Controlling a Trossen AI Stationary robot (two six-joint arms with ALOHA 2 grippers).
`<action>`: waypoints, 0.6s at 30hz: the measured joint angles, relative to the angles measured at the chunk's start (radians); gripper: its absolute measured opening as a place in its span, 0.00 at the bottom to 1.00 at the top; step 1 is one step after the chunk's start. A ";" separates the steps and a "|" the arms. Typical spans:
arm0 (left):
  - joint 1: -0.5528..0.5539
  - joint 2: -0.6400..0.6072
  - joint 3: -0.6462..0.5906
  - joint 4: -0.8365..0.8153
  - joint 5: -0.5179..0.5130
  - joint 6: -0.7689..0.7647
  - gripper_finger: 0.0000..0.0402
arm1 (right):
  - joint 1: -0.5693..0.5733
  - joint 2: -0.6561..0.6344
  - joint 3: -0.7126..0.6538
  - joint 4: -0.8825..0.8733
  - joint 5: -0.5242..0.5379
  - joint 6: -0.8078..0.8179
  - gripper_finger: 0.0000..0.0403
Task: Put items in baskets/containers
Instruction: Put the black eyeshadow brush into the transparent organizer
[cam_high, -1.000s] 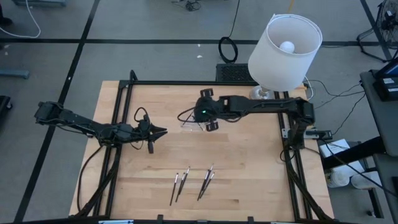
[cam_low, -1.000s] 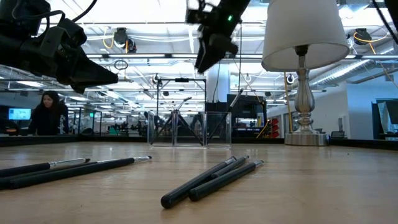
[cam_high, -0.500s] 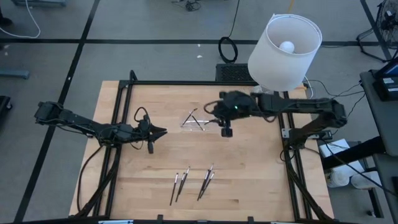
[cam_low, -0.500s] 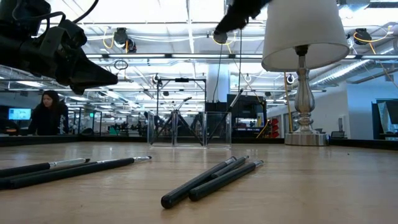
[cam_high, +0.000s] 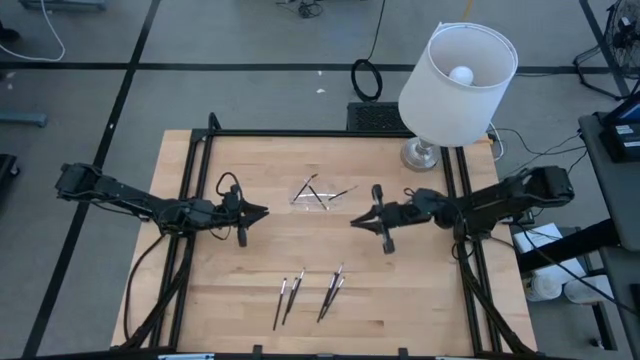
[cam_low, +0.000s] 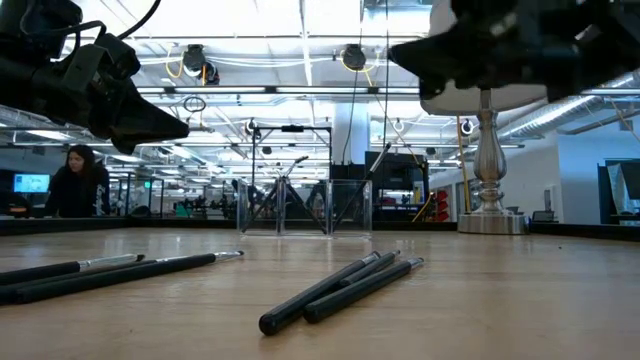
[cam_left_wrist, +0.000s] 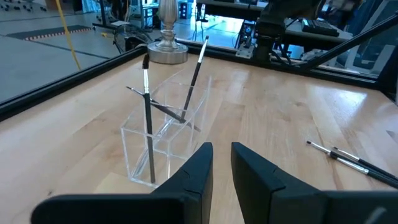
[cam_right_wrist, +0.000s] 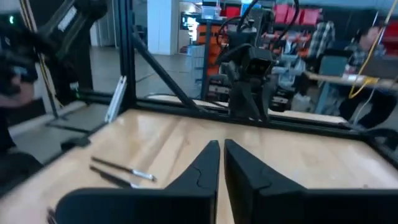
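**Both arms hang over the table, brushes split between the clear box and the wood**

The wooden table (cam_high: 400, 290) carries a lamp (cam_high: 458, 72) with a white shade at its far right corner. The left arm waits to the left of the clear container (cam_high: 318, 195), its left gripper (cam_high: 258, 212) pointing toward it with the fingers drawn close together, a narrow slit between them and nothing held. The right gripper (cam_high: 362, 222) hangs above the wood just right of and nearer than the container, fingers nearly touching, also empty.

The clear container, a small transparent box, stands left of the lamp, toward the table's far edge. Several thin dark brushes (cam_left_wrist: 148, 106) lean inside it, their tips sticking out over the rim. Six more brushes (cam_high: 310, 292) lie on the bare wood well nearer than the container, in two loose groups of three side by side.
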 joint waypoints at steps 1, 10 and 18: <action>0.000 0.000 0.000 0.000 -0.002 0.001 0.16 | -0.001 0.000 -0.018 0.038 0.003 -0.018 0.04; 0.000 0.000 0.000 0.000 -0.022 0.002 0.16 | -0.012 0.000 -0.040 0.080 0.018 -0.033 0.00; 0.000 0.000 0.000 -0.002 -0.026 0.011 0.16 | -0.013 0.000 -0.040 0.076 0.024 -0.083 0.00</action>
